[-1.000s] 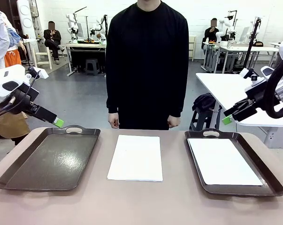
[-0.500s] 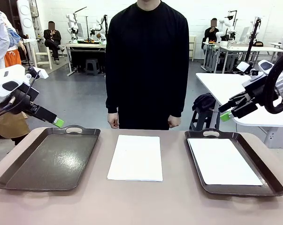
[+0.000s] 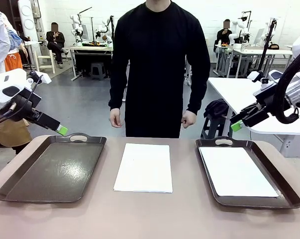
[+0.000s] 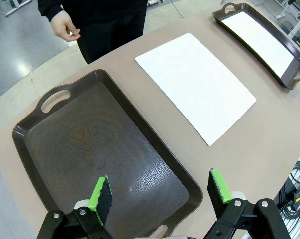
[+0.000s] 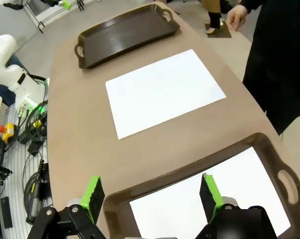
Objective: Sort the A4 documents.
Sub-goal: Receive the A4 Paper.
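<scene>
A4 documents (image 3: 143, 167) lie flat on the surface (image 3: 150, 219); my left fingers (image 4: 101, 199) and right fingers (image 5: 92, 196) gape empty; pinching thin sheets could crumple them.

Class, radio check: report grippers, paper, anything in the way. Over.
Left gripper open near left tray. Right gripper open near right tray, sheet inside. Paper mid-table, untouched. Person's hands off table.

A plain white A4 document (image 3: 144, 168) lies flat on the worktop (image 3: 140, 219) between the left tray (image 3: 52, 169) and the right tray (image 3: 254, 201). A second white sheet (image 3: 237, 172) lies flat inside the right tray.
</scene>
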Available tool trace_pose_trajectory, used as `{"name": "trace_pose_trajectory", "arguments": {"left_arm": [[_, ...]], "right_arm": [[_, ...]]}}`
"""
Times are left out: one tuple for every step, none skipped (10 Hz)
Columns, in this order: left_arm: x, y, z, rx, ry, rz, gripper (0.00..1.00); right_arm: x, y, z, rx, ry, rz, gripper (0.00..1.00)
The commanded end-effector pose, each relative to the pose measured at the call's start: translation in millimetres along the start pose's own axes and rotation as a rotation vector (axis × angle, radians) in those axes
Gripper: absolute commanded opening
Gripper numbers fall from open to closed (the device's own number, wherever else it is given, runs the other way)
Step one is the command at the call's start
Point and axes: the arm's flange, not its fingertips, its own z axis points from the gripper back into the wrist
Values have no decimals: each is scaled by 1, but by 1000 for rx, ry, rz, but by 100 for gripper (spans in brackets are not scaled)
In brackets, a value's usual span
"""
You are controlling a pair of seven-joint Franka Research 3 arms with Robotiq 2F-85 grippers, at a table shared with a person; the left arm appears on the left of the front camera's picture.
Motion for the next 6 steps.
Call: {"name": "trace_pose_trajectory", "arguments": {"left_arm": [[-1, 2, 0, -7, -4, 2, 100], [-1, 2, 0, -7, -4, 2, 100], [-1, 2, 0, -7, -4, 2, 100], [-1, 2, 0, -7, -4, 2, 100], [-1, 2, 0, -7, -4, 2, 100], [-1, 2, 0, -7, -4, 2, 100]], "right_arm": [[0, -2, 4, 8, 17, -50, 100], [0, 0, 0, 0, 0, 0, 100], [0, 0, 0, 0, 0, 0, 100], [0, 0, 0, 0, 0, 0, 100], [0, 0, 0, 0, 0, 0, 100], [0, 0, 0, 0, 0, 0, 100]]}}
